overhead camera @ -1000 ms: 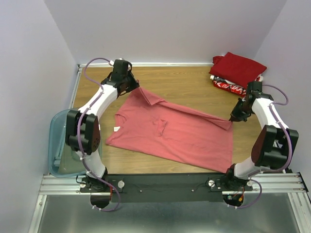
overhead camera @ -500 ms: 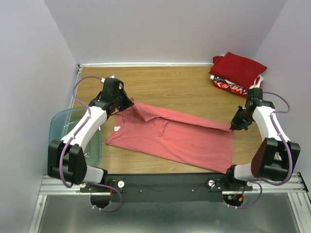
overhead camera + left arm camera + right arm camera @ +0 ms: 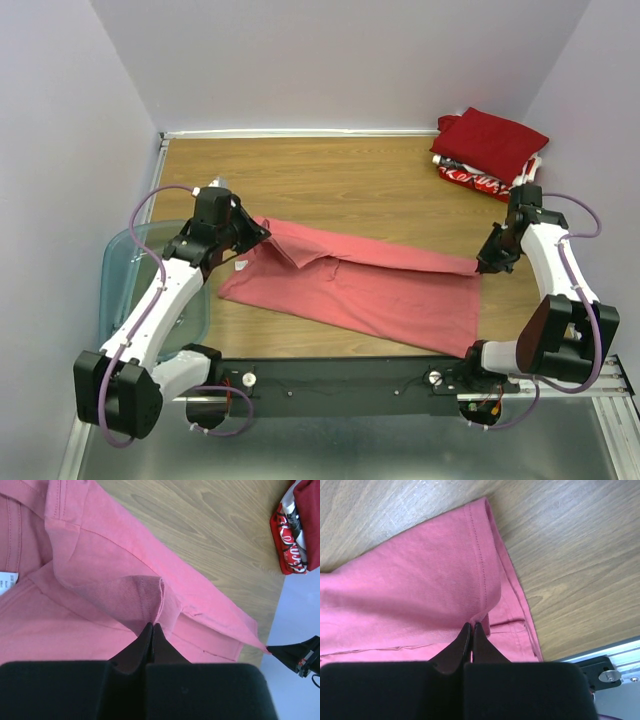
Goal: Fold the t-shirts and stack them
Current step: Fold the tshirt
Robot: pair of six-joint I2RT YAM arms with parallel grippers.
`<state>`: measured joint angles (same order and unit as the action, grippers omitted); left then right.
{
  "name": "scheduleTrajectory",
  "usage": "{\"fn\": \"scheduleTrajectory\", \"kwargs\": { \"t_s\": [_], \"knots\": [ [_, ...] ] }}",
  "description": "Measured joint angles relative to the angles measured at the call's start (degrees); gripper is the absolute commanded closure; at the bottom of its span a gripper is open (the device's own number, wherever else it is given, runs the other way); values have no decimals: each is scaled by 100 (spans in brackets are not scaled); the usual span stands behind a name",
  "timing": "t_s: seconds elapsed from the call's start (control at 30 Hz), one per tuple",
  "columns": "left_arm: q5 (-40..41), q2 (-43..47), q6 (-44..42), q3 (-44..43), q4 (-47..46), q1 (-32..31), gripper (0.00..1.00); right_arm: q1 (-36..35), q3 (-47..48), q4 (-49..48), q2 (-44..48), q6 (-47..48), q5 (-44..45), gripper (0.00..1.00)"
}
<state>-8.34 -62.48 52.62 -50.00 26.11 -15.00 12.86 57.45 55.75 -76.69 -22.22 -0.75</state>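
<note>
The salmon-pink t-shirt (image 3: 370, 290) lies across the near half of the table, its far edge lifted and folded toward me. My left gripper (image 3: 262, 228) is shut on its left far edge; the left wrist view shows the jaws (image 3: 151, 626) pinching a fold of pink cloth (image 3: 100, 570). My right gripper (image 3: 484, 264) is shut on the right far corner; the right wrist view shows the jaws (image 3: 472, 625) pinching the hem (image 3: 445, 575). The dark red t-shirt (image 3: 497, 138) lies folded on the red t-shirt with white print (image 3: 470, 178) at the far right corner.
A translucent blue-grey bin (image 3: 125, 280) stands at the table's left edge under my left arm. Bare wood table (image 3: 360, 180) lies beyond the pink shirt. Walls close in on three sides. The red stack also shows in the left wrist view (image 3: 295, 525).
Both grippers have drawn the pink shirt's far edge toward the near side, folding it over itself. The left arm has swung back furthest; the shirt now looks narrower.
</note>
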Motion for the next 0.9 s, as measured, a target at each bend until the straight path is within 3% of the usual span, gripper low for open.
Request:
{"fn": "scheduleTrajectory", "kwargs": {
  "t_s": [0.77, 0.8, 0.83, 0.87, 0.9],
  "knots": [
    [-79, 1178, 236, 881, 688, 0, 98, 0, -42, 483, 332, -380, 306, 99],
    [-111, 1202, 236, 922, 721, 0, 92, 0, -42, 518, 352, -396, 337, 97],
    [-140, 1226, 238, 951, 778, 0, 55, 0, -42, 549, 363, -417, 365, 86],
    [-157, 1248, 245, 962, 852, 0, 41, 0, -42, 566, 363, -431, 380, 77],
    [-166, 1261, 214, 960, 920, 0, 33, 0, -42, 592, 369, -459, 404, 66]
  ]
}}
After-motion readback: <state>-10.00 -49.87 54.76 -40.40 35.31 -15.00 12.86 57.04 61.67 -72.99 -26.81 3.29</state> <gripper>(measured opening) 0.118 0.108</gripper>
